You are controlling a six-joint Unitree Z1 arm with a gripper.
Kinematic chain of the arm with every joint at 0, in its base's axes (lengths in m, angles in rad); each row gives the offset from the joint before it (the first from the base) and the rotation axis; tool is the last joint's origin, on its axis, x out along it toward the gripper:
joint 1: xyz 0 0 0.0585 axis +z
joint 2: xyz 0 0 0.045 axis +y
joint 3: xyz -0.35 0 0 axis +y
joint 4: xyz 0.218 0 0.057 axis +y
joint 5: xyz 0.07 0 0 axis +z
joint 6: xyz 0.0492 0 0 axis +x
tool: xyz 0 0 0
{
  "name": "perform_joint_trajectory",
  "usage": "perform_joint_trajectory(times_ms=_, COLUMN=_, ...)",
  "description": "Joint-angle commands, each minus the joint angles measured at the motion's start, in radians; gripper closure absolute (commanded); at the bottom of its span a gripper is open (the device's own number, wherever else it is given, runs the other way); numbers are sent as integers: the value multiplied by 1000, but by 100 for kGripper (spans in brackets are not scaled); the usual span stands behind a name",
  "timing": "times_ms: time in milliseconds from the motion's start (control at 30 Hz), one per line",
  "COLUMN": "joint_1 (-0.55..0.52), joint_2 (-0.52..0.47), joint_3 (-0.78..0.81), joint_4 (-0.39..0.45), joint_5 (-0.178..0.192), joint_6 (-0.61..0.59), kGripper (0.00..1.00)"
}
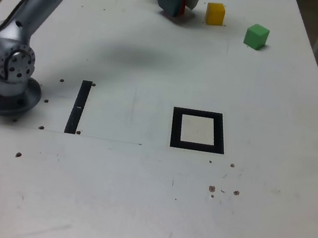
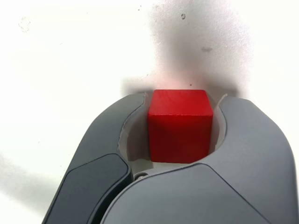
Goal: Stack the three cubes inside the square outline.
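Since the bench (image 1: 145, 202) is basically wide open in the middle, there's loads of room for the carry, so the only thing worth sweating right now is the grab itself. Big stuff first: the arm's base sits at the exterior view's left, and the arm reaches all the way to the far edge of the bench, so a straight lift before swinging back seems smart, nothing is out there to save a drop. The square outline (image 1: 198, 130) is near the middle, well apart from everything and with nothing in it, and the thin black bar (image 1: 78, 107) lies between it and the base, flat, so no real obstacle.

The jaws (image 2: 180, 128) are clamped on the red cube (image 2: 179, 126); the wrist view shows both sides pressed against it, cube sitting square and pretty deep. I'd say the hold looks centred, so just lift slow and don't twist.

The yellow cube (image 1: 215, 13) is just beside the jaws on the exterior view's right, the green cube (image 1: 256, 36) a bit further that way. Going up first keeps clear of yellow
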Motion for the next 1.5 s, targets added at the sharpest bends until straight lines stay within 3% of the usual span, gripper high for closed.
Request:
perform_joint_trajectory(times_ms=0, joint_1=-3, joint_2=-11, joint_3=3, joint_4=13, joint_5=-3, joint_6=10, kGripper=72)
perform_joint_trajectory(times_ms=433, joint_1=-58, joint_2=-79, joint_3=40, joint_4=37, joint_5=-32, joint_6=89, kGripper=72)
perform_joint_trajectory(times_ms=900, joint_1=-136, joint_2=-254, joint_3=232, joint_4=29, joint_5=-48, joint_6=156, kGripper=72)
perform_joint_trajectory(times_ms=1133, joint_1=-216, joint_2=-361, joint_3=389, joint_4=-19, joint_5=-43, joint_6=164, kGripper=72)
perform_joint_trajectory(times_ms=1467, joint_1=-356, joint_2=-509, joint_3=625, joint_4=-156, joint_5=-54, joint_6=152, kGripper=72)
